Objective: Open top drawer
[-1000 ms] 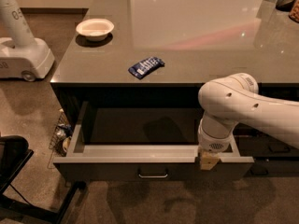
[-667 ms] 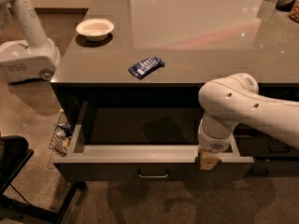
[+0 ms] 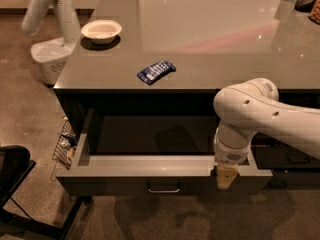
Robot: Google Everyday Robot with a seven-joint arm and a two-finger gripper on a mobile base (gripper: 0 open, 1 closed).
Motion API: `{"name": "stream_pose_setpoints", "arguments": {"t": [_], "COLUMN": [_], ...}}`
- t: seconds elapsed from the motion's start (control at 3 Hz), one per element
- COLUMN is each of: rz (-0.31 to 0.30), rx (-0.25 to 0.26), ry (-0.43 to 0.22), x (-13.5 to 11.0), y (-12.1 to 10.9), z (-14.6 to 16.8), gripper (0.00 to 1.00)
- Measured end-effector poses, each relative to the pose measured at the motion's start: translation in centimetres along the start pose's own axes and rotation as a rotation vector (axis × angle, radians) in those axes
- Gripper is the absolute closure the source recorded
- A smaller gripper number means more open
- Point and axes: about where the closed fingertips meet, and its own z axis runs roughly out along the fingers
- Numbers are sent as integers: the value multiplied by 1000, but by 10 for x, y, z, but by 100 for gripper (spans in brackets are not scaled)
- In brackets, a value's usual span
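The top drawer [image 3: 150,165] stands pulled out from under the grey counter [image 3: 210,39], and its plain grey interior shows, with nothing visible in it. Its dark front faces down and toward me with a small metal bar handle [image 3: 163,189] at the centre. My white arm [image 3: 260,119] comes in from the right. My gripper [image 3: 226,176] hangs over the drawer's front rim near its right end, its tan tip resting at the rim.
A white bowl [image 3: 101,30] and a blue snack packet [image 3: 156,71] lie on the counter. Another white robot [image 3: 47,29] stands at the far left. A wire rack [image 3: 64,145] sits on the floor left of the drawer. A dark chair [image 3: 12,169] is at bottom left.
The other white robot at the left has shifted and raised its arm. My gripper has opened; my arm and the drawer have barely moved.
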Motion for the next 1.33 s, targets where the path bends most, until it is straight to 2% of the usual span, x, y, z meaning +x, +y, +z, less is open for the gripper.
{"name": "stream_pose_setpoints", "arguments": {"t": [0.33, 0.67, 1.0, 1.33], "rz": [0, 9, 25, 38], "rx": [1, 0, 49, 110], "ry": [1, 9, 57, 96], "x": [0, 5, 18, 41], "y": [0, -3, -20, -48], "z": [0, -11, -52, -102], "gripper": [0, 0, 13, 36]}}
